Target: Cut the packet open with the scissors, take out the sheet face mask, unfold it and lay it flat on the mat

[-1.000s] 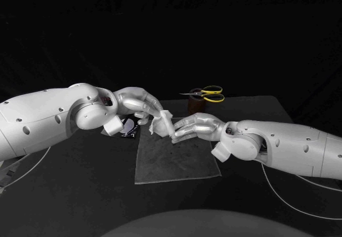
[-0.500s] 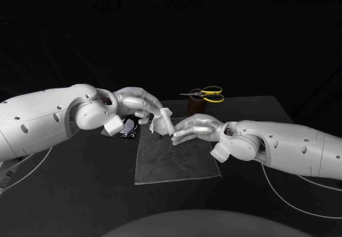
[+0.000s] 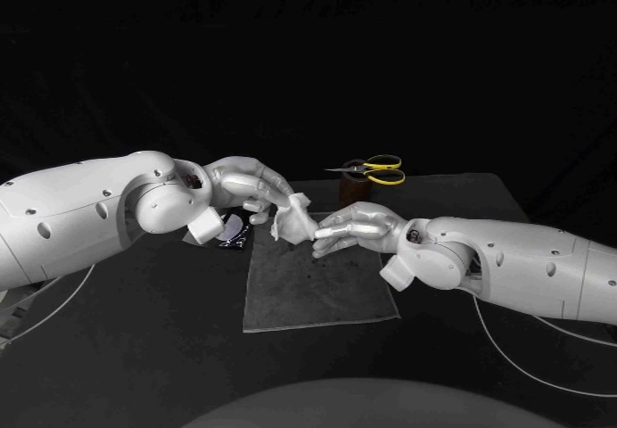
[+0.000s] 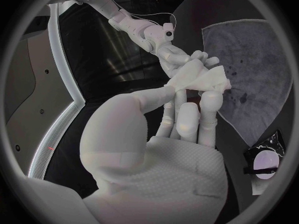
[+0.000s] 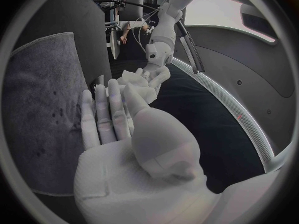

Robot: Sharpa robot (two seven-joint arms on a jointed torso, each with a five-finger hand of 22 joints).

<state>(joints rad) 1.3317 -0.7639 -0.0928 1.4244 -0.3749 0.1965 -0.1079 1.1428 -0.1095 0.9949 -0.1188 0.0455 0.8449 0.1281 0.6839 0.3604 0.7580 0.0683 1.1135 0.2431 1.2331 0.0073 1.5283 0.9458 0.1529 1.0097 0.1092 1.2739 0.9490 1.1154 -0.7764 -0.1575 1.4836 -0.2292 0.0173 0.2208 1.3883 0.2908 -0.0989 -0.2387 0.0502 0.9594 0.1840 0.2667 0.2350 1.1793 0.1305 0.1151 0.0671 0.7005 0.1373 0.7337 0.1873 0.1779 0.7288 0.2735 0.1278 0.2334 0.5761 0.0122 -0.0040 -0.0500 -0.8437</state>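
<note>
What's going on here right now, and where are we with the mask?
The left robot hand holds the sheet mask and the right robot hand reaches for it, above the far end of the mat. The mask is a folded white wad, not yet spread out or laid down. The packet lies beside the mat on the left arm's side. The scissors stand in a brown holder behind the mat.

Head view: set high, looking down and forward over the table (image 3: 450, 192), with the left hand (image 3: 250, 187) and right hand (image 3: 354, 227) at middle distance.
Left wrist view: close behind the left hand, facing past its fingers to the right hand.
Right wrist view: the reverse, facing the left hand.
Shared by all three: the sheet mask (image 3: 293, 221) between the hands and the mat (image 3: 315, 285) below them.
</note>
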